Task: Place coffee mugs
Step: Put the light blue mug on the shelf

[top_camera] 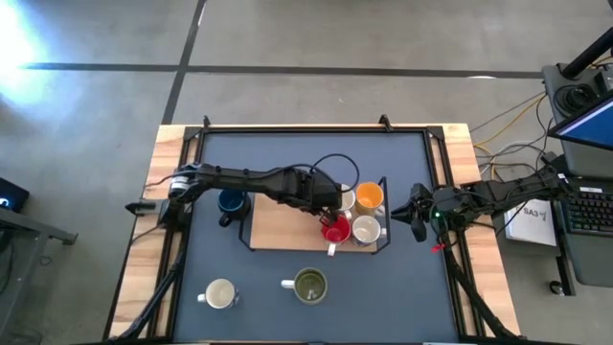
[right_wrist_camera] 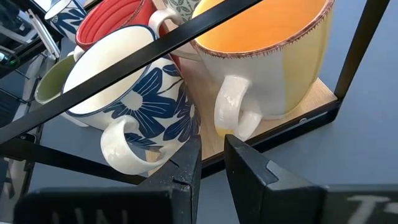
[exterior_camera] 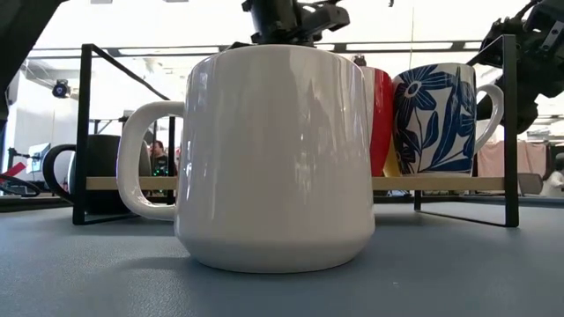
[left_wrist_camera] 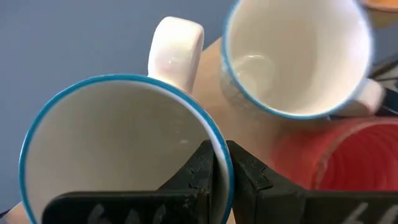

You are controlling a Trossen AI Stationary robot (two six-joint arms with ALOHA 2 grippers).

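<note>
A wooden rack (top_camera: 287, 230) with a black frame holds an orange mug (top_camera: 370, 196), a blue-flowered white mug (top_camera: 366, 230) and a red mug (top_camera: 335, 232). Over the rack, my left gripper (top_camera: 332, 209) is shut on a white blue-rimmed mug (left_wrist_camera: 118, 155). On the table stand a dark blue mug (top_camera: 230, 201) left of the rack, and a white mug (top_camera: 220, 293) and an olive green mug (top_camera: 309, 285) near the front. My right gripper (right_wrist_camera: 211, 168) waits open and empty just right of the rack. My left gripper pinches the white mug's rim (left_wrist_camera: 219, 142) about a quarter turn round from its handle (left_wrist_camera: 177, 43). One finger (left_wrist_camera: 202, 168) is inside the mug and the other (left_wrist_camera: 249, 177) outside. The fingers slant down from the table's left. The mug stays upright; its base is hidden.
The rack's black frame bars (right_wrist_camera: 155, 43) cross in front of my right gripper. In the low view the large white mug (exterior_camera: 273, 150) blocks most of the rack. Cables and equipment (top_camera: 575, 192) lie off the table's right side.
</note>
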